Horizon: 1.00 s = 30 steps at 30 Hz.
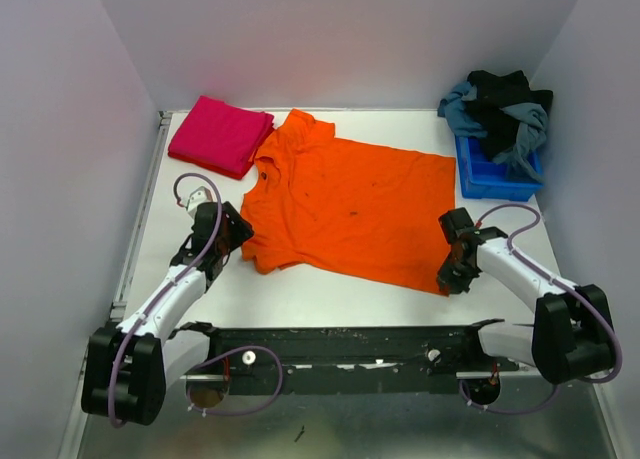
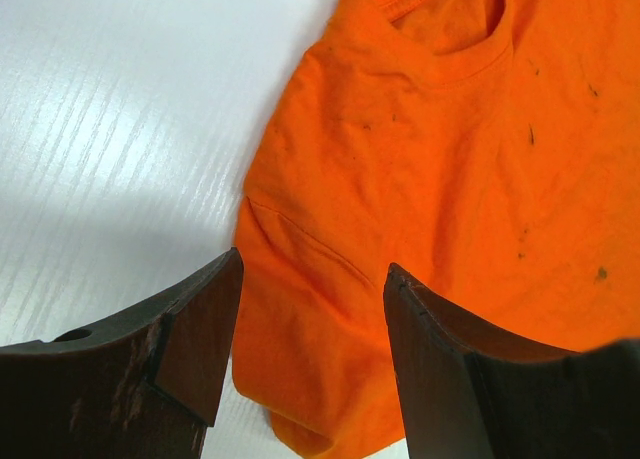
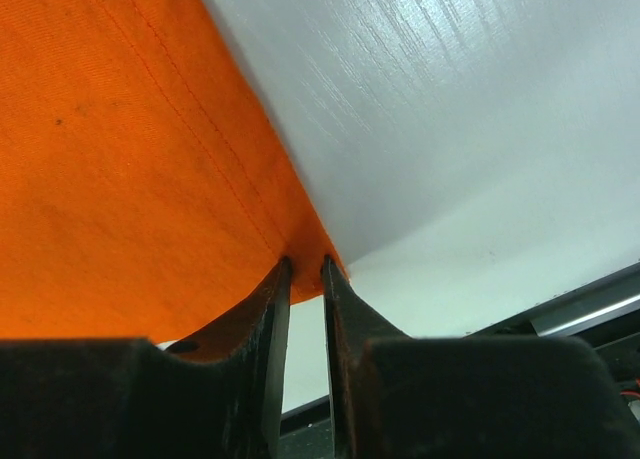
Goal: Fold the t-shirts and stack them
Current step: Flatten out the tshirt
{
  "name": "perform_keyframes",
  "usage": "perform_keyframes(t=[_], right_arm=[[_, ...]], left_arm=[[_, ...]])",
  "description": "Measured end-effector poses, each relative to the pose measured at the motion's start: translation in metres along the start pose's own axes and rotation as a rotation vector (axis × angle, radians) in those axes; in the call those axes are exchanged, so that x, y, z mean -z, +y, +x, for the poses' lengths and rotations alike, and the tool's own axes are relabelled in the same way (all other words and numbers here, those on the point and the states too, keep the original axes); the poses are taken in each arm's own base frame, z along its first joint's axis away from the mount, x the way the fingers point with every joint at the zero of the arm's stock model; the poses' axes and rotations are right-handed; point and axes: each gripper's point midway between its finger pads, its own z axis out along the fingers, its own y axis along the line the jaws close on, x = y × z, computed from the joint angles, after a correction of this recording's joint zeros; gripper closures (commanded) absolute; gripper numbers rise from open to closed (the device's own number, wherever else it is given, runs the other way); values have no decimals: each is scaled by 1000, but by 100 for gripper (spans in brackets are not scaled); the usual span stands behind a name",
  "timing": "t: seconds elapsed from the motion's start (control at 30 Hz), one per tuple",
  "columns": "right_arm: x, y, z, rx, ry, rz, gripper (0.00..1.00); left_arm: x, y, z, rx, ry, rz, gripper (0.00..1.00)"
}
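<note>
The orange t-shirt (image 1: 350, 199) lies spread flat on the white table, collar to the left and hem to the right, with small dark specks. The magenta-pink t-shirt (image 1: 220, 134) lies folded to a rectangle at the back left, touching the orange shirt's far sleeve. My left gripper (image 1: 232, 237) is open, its jaws standing either side of the near sleeve (image 2: 320, 309); it also shows in the left wrist view (image 2: 314, 264). My right gripper (image 1: 447, 277) is at the near right hem corner; in the right wrist view (image 3: 305, 262) its jaws are nearly together on that corner (image 3: 305, 241).
A blue bin (image 1: 495, 177) at the back right holds a heap of dark and grey-blue clothes (image 1: 500, 114). A black rail (image 1: 350, 344) runs along the near table edge between the arm bases. White walls close in the left, back and right sides.
</note>
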Motion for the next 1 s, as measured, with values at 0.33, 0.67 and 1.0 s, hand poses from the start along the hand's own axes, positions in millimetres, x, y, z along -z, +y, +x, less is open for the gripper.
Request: perform_keyframes(t=[0.33, 0.67, 1.0], right_arm=[[3, 1, 1, -1, 7, -5, 65], [13, 3, 5, -8, -14, -84, 64], [1, -1, 12, 2, 45, -19, 99]], left_arm=[[-3, 0, 5, -3, 22, 0, 30], [0, -2, 3, -1, 17, 15, 30], [0, -3, 4, -2, 22, 19, 30]])
